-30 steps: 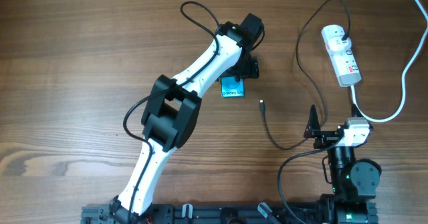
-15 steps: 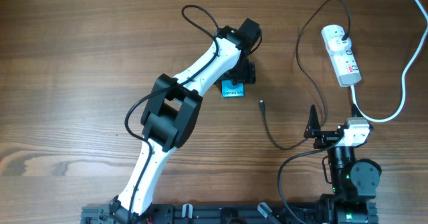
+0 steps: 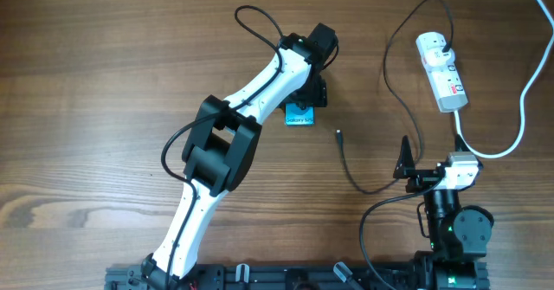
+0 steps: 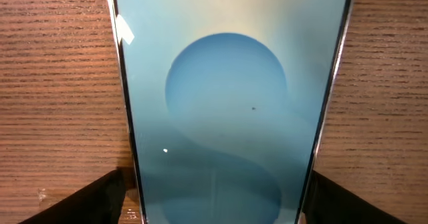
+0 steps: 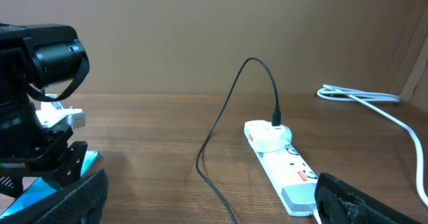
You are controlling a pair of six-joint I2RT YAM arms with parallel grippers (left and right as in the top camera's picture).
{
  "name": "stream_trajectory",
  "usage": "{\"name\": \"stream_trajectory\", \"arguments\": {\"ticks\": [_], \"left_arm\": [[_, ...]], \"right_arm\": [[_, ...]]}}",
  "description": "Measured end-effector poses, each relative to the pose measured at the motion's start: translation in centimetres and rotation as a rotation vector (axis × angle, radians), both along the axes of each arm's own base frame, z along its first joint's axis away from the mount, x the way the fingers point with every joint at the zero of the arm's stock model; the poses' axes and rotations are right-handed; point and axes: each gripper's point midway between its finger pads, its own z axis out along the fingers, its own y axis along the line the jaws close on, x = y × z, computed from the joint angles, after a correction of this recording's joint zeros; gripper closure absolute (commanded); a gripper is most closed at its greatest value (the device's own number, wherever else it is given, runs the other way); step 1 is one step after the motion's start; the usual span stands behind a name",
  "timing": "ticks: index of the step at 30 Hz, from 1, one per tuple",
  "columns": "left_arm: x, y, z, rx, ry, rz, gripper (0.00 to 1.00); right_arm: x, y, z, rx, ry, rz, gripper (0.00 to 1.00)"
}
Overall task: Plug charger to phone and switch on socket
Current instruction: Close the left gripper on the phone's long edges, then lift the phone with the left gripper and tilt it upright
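The phone (image 3: 300, 115) lies on the table, its cyan end with the white strip showing below my left gripper (image 3: 311, 95). In the left wrist view the phone's screen (image 4: 227, 103) fills the frame, with my left gripper's (image 4: 221, 207) fingers against its two long edges. The charger's black cable (image 3: 394, 91) runs from the white plug in the socket (image 3: 442, 72) and loops round to its tip (image 3: 338, 135), which lies loose right of the phone. My right gripper (image 3: 407, 164) is open and empty near its base. From it I see the socket (image 5: 287, 167), the cable (image 5: 221, 137) and the phone's corner (image 5: 70, 172).
The socket's thick white cord (image 3: 519, 108) curves along the right edge, and it also shows in the right wrist view (image 5: 374, 103). The robots' own black cables loop near both arms. My left arm (image 3: 251, 91) stretches across the table's middle.
My left gripper has come down slightly and begun to close on the phone. The right arm, charger and socket have not moved.
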Motion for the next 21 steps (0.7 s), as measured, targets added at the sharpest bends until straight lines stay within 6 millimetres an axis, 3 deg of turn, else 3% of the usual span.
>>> {"name": "stream_trajectory", "arguments": {"ticks": [6, 21], "left_arm": [[0.14, -0.04, 0.01, -0.003, -0.005, 0.002, 0.32], [0.19, -0.07, 0.02, -0.004, -0.007, 0.002, 0.35]], "right_arm": [[0.0, 0.0, 0.0, 0.0, 0.0, 0.0, 0.0], [0.0, 0.0, 0.0, 0.0, 0.0, 0.0, 0.0]]}}
